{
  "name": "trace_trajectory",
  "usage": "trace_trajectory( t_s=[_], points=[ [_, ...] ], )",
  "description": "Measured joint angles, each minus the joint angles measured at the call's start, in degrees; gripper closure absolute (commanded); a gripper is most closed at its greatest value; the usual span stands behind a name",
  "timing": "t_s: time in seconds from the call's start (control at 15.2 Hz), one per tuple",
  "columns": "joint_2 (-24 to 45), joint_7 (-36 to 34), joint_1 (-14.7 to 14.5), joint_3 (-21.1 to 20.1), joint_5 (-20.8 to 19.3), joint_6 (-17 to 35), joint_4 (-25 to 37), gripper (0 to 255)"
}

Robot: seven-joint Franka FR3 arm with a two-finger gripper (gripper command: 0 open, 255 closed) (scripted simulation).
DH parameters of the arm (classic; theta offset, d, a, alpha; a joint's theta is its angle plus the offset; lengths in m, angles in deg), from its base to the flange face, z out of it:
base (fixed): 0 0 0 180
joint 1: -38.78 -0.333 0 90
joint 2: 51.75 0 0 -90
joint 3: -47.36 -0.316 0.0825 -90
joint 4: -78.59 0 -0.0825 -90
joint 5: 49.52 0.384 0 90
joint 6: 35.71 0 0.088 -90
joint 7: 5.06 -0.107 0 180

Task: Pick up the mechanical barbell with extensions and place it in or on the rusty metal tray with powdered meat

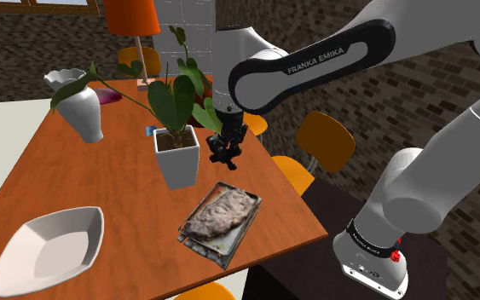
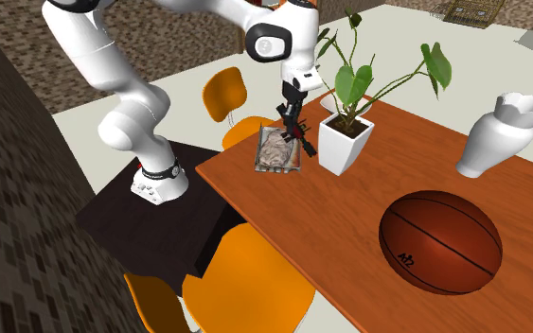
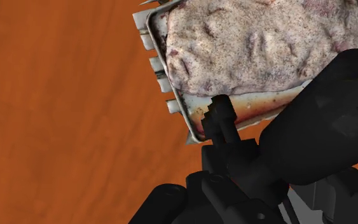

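Observation:
My black gripper (image 1: pixel 227 139) is shut on the black mechanical barbell (image 1: pixel 222 155), which hangs in the air above the wooden table (image 1: pixel 101 179). The barbell (image 3: pixel 224 125) juts out between the fingers (image 3: pixel 323 127), its tip over the near rim of the tray (image 3: pixel 171 95). This metal tray (image 1: pixel 191 237) lies flat near the table's edge and carries a slab of speckled meat (image 1: pixel 219 213). From the second exterior view, the gripper (image 2: pixel 293 112) holds the barbell (image 2: pixel 298 134) just above the tray (image 2: pixel 259 156), beside the plant pot.
A white pot with a leafy plant (image 1: pixel 176 158) stands close to the gripper. A white vase (image 1: pixel 80 106) and a white bowl (image 1: pixel 50 247) sit further off. A basketball (image 2: pixel 439 241) rests on the table. Orange chairs (image 2: pixel 245 284) ring the table.

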Motion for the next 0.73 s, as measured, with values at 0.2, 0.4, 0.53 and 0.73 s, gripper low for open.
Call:
trace_trajectory(
  t_s=[0.2, 0.4, 0.53, 0.73],
  points=[
    [-2.94, -3.09, -1.97, -2.17, 1.54, -0.29, -2.43, 255],
    [-5.54, -6.58, -4.12, -4.59, 3.2, -1.24, -3.81, 255],
    [-7.0, -8.96, -5.55, -6.25, 4.33, -1.9, -4.4, 255],
    [-7.1, -9.98, -6.13, -7.15, 4.81, -0.26, -6.11, 255]
  ],
)
